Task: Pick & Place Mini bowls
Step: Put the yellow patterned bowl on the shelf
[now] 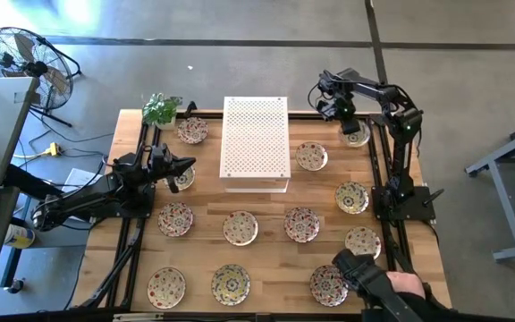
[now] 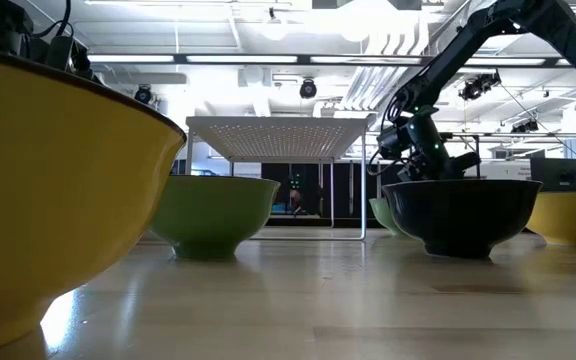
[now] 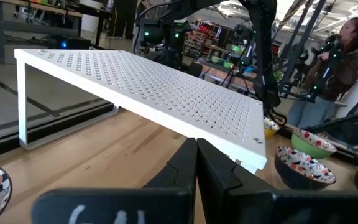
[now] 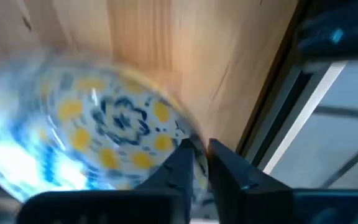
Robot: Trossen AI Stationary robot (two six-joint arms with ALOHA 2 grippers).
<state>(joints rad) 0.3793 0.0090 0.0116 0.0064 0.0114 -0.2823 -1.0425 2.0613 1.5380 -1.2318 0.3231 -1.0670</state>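
Several mini bowls lie open side up across the wooden table (image 1: pixel 266 207). One bowl with a blue and yellow pattern (image 4: pixel 98 130) sits at the far right corner (image 1: pixel 358 136). My right gripper (image 4: pixel 196 163) reaches steeply down onto it (image 1: pixel 350 125) and is shut on its rim. In the low view that gripper (image 2: pixel 424 160) shows behind a dark bowl. My left gripper (image 3: pixel 196 163) waits shut at the table's left (image 1: pixel 189 165), level, facing the white perforated block (image 1: pixel 255 143). My right gripper pinches the bowl's rim (image 4: pixel 190 140) on the side nearest the table's far rail, one finger over the bowl's inside and one outside it. The fingers come from above, slanting steeply down. Whether the bowl's foot still rests on the wood, I cannot tell.
The white perforated block stands on legs at the far middle. A potted plant (image 1: pixel 161 109) sits at the far left corner. A person's dark-sleeved hand (image 1: pixel 374 279) reaches over the near right corner beside a bowl (image 1: pixel 327 284). Black rails (image 1: pixel 384 170) run along both sides.
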